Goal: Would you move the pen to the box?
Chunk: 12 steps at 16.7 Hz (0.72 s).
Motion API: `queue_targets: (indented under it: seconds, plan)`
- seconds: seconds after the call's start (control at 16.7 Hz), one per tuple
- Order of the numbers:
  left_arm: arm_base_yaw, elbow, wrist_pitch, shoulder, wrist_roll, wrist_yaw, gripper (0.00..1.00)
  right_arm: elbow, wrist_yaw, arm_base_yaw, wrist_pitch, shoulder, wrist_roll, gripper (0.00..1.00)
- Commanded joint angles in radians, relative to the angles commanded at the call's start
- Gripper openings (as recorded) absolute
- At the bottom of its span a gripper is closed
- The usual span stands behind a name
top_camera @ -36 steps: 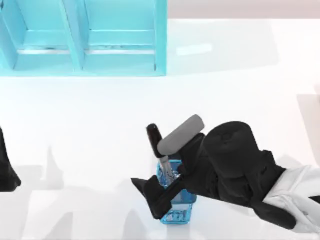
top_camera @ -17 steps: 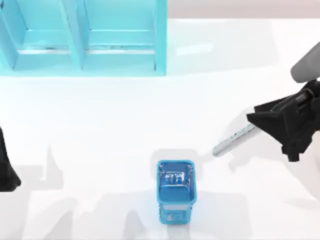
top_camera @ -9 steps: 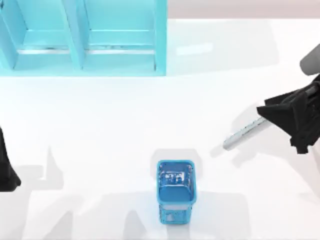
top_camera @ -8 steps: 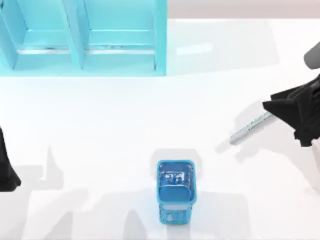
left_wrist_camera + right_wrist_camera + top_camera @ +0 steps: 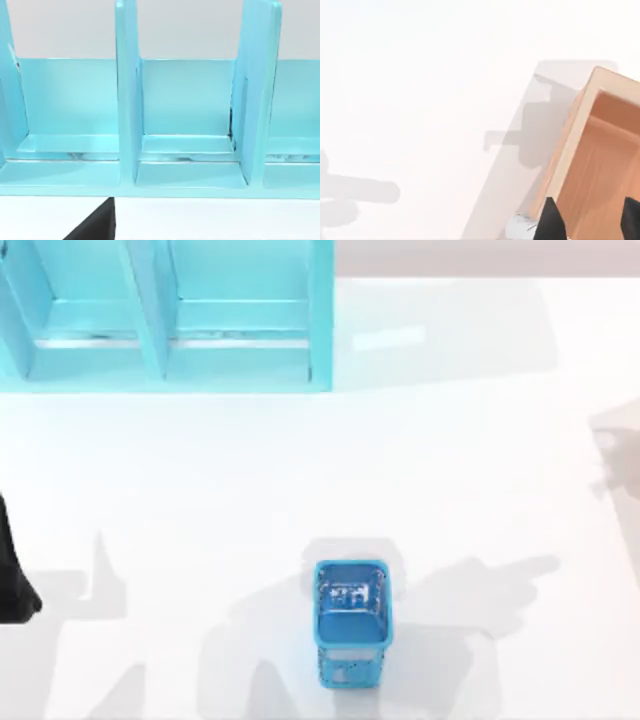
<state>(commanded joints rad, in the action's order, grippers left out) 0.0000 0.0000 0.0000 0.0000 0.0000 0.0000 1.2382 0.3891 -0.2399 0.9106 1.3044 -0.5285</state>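
Observation:
The wooden box (image 5: 600, 145) lies open-topped under my right gripper (image 5: 592, 220) in the right wrist view. Two dark fingertips (image 5: 552, 222) hang over the box's near wall. The silver-grey end of the pen (image 5: 520, 227) pokes out beside one fingertip, just outside the box's rim, and the gripper is open. The pen's cap is hidden. My left arm (image 5: 12, 575) rests parked at the table's left edge.
A blue holder (image 5: 350, 620) stands at the front middle of the white table. A teal shelf unit (image 5: 165, 315) with upright dividers fills the back left, also facing the left wrist camera as the teal shelf (image 5: 185, 125). An arm's shadow falls right of the holder.
My right gripper lifted the pen out of the blue holder, carried it rightward and left the top view's right edge. The holder and left arm stayed put.

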Motion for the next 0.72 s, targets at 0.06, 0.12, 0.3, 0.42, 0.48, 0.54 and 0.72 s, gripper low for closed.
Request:
queue_targets:
  seconds: [0.06,0.12,0.3,0.42,0.48,0.54,0.72]
  plan:
    - [0.0,0.0,0.0,0.0,0.0,0.0,1.0,0.042,-0.017,-0.066,0.053,0.021,-0.044,0.0]
    - [0.0,0.0,0.0,0.0,0.0,0.0,1.0,0.079,-0.033,-0.122,0.101,0.039,-0.083,0.0]
    - [0.0,0.0,0.0,0.0,0.0,0.0,1.0,0.151,-0.072,-0.226,0.2,0.075,-0.166,0.0]
    - [0.0,0.0,0.0,0.0,0.0,0.0,1.0,0.162,-0.079,-0.242,0.216,0.08,-0.18,0.0]
    - [0.0,0.0,0.0,0.0,0.0,0.0,1.0,0.162,-0.079,-0.242,0.216,0.08,-0.18,0.0]
    - [0.0,0.0,0.0,0.0,0.0,0.0,1.0,0.162,-0.079,-0.242,0.216,0.08,-0.18,0.0]
    - [0.0,0.0,0.0,0.0,0.0,0.0,1.0,0.141,-0.079,-0.233,0.196,0.077,-0.17,0.0]
